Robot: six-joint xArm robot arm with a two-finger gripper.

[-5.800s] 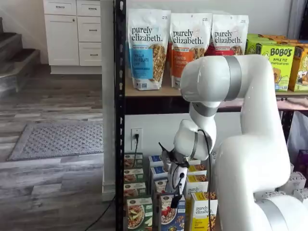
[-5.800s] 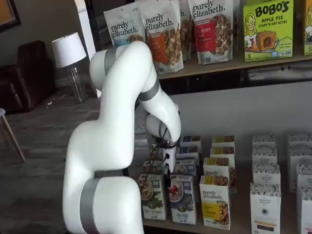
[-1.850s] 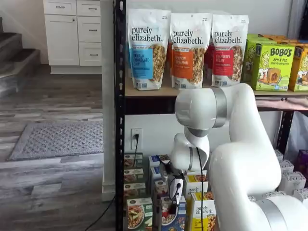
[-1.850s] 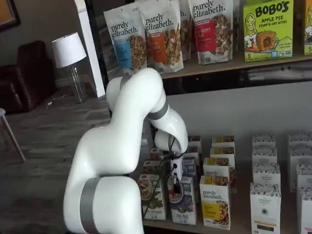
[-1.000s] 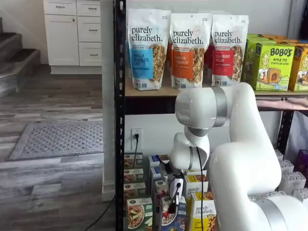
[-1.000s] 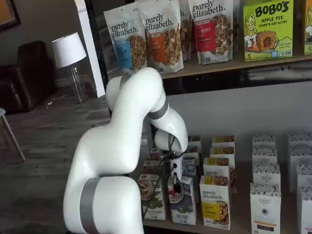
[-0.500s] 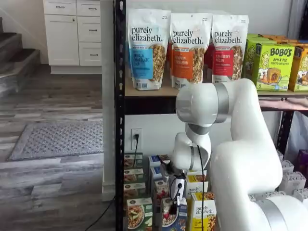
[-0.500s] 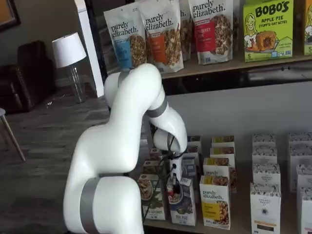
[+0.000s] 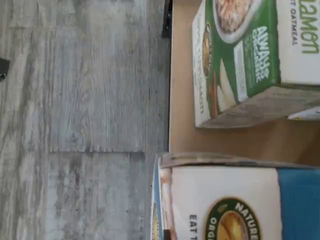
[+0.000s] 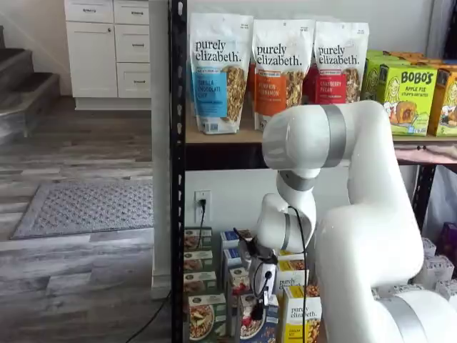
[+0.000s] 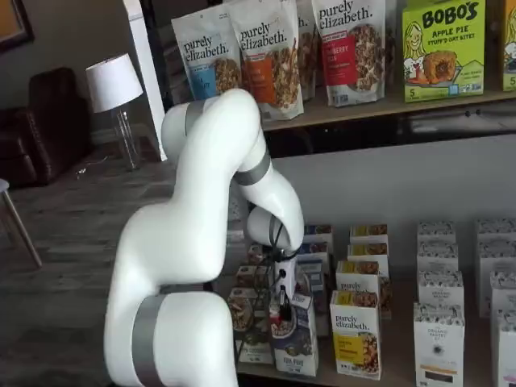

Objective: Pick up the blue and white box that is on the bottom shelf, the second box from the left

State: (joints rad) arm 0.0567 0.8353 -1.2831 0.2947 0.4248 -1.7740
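The blue and white box [image 11: 295,337] stands at the front of the bottom shelf [image 11: 398,364], between a green box [image 11: 244,313] and a yellow "purely elizabeth" box [image 11: 355,334]. It leans a little and sits slightly forward of its row. My gripper [image 11: 284,310] comes down on its top, with the black fingers closed on the upper edge. In a shelf view the gripper [image 10: 254,303] hangs over the same box [image 10: 254,325]. The wrist view shows the box's white panel [image 9: 225,200] close up, the green box [image 9: 247,55] beside it, and the tan shelf surface [image 9: 181,100].
More rows of small boxes stand behind and to the right [image 11: 439,290]. A black rack post [image 10: 177,179] stands at the left. Granola bags [image 10: 218,71] and green Bobo's boxes [image 10: 403,93] fill the shelf above. Grey wood floor [image 9: 85,120] lies in front of the shelf edge.
The arm's elbow is lower than at first. The blue and white box has shifted a little forward and tilted with the gripper on it.
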